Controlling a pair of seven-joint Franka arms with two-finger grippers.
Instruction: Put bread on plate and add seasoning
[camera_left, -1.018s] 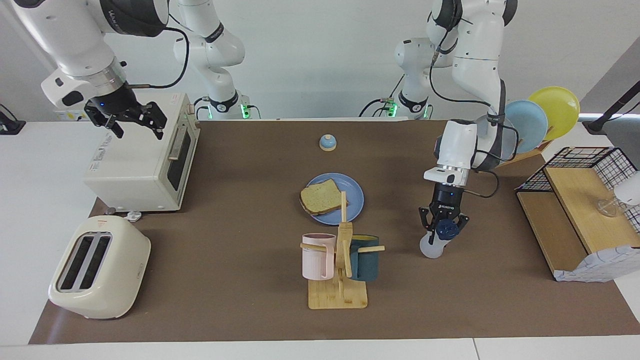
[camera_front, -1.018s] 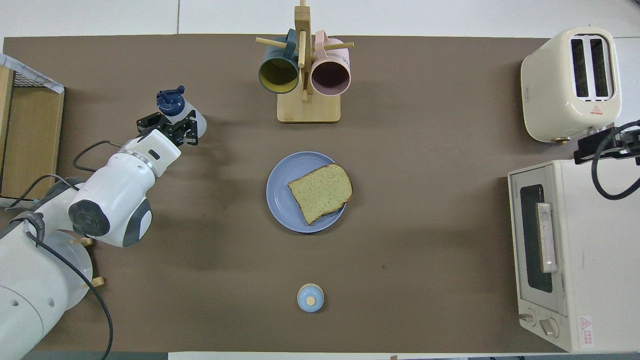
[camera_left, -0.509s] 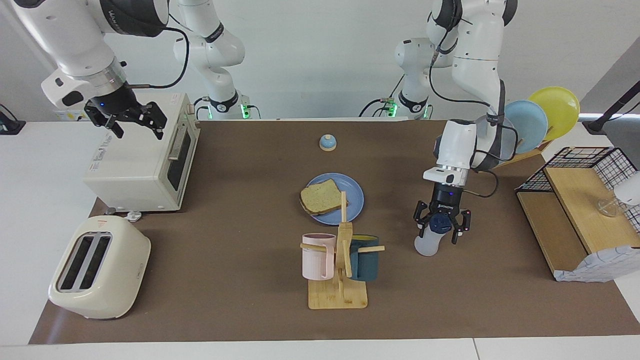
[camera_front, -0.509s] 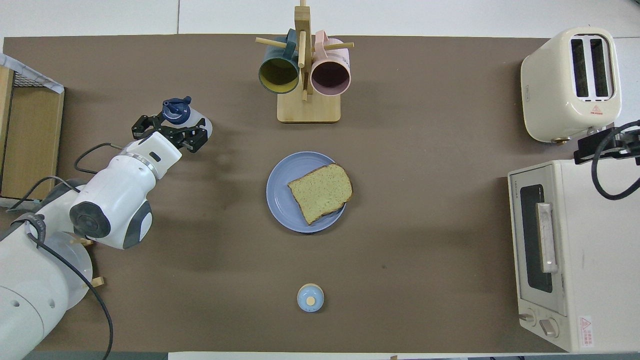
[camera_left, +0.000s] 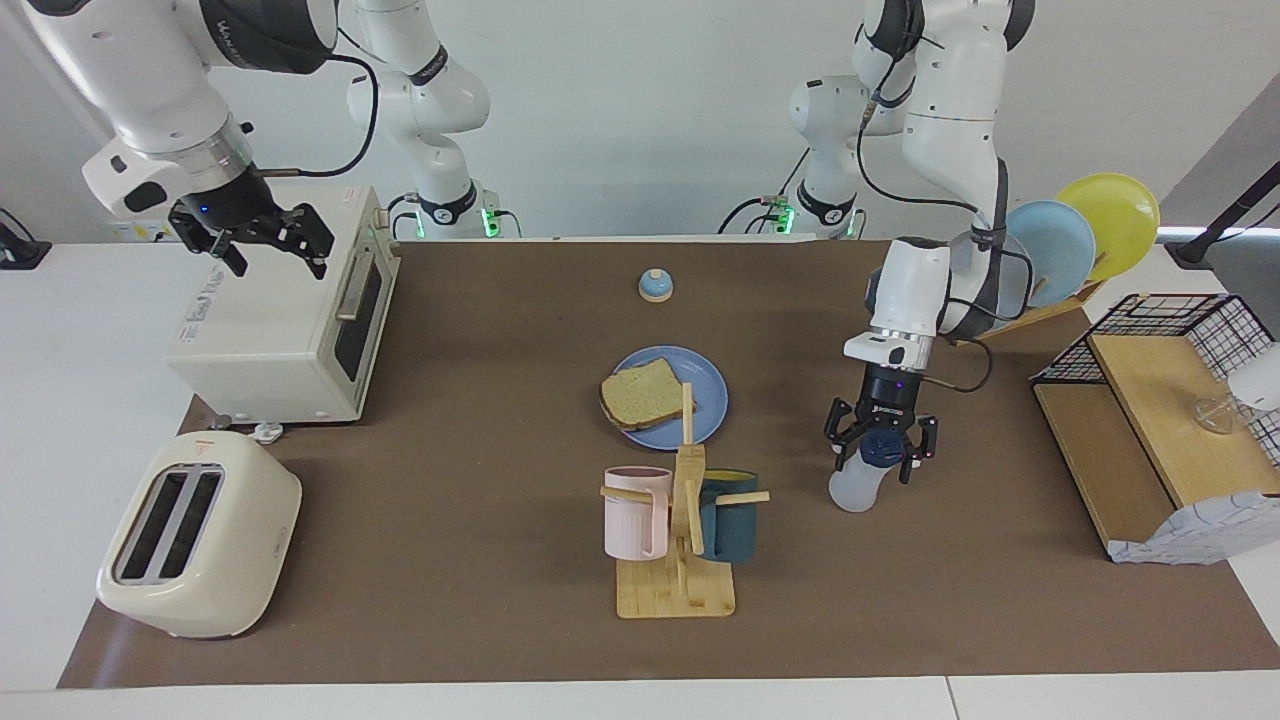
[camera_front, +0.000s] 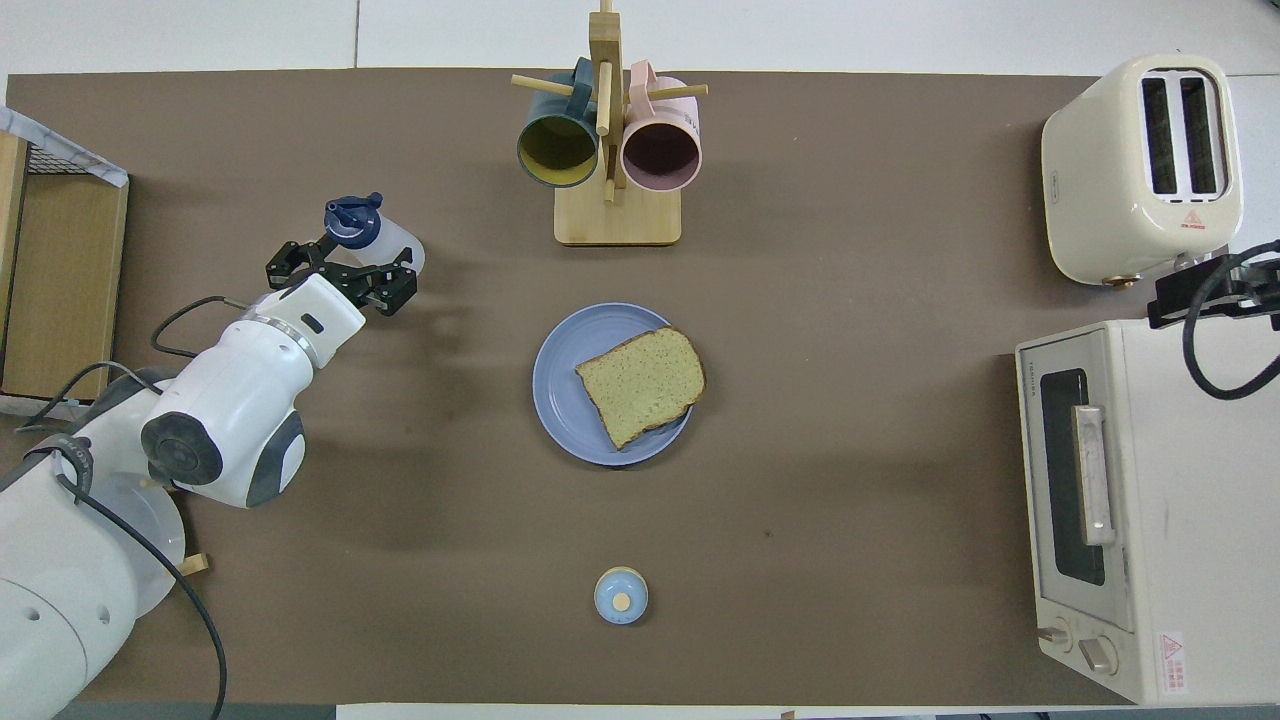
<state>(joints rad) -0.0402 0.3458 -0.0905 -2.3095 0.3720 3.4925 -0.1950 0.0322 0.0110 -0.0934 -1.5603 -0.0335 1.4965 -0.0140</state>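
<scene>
The bread (camera_left: 640, 395) lies on the blue plate (camera_left: 708, 385) in the middle of the table; both also show in the overhead view, the bread (camera_front: 642, 385) on the plate (camera_front: 560, 385). The seasoning bottle (camera_left: 855, 488) with its navy cap stands on the mat toward the left arm's end, beside the mug rack; it also shows in the overhead view (camera_front: 395, 245). My left gripper (camera_left: 880, 450) is open at the bottle's body, fingers spread either side of it, holding nothing. My right gripper (camera_left: 262, 240) is open and empty, waiting over the toaster oven.
A wooden mug rack (camera_left: 680, 560) with a pink and a teal mug stands farther from the robots than the plate. A small blue bell (camera_left: 655, 286) sits nearer the robots. A toaster oven (camera_left: 285, 320) and toaster (camera_left: 200, 535) are at the right arm's end. A plate rack (camera_left: 1080, 240) and wire shelf (camera_left: 1150, 400) are at the left arm's end.
My left gripper was shut on the bottle's body, then opened and let the bottle go. It has shifted slightly, without rising. The right arm has not moved.
</scene>
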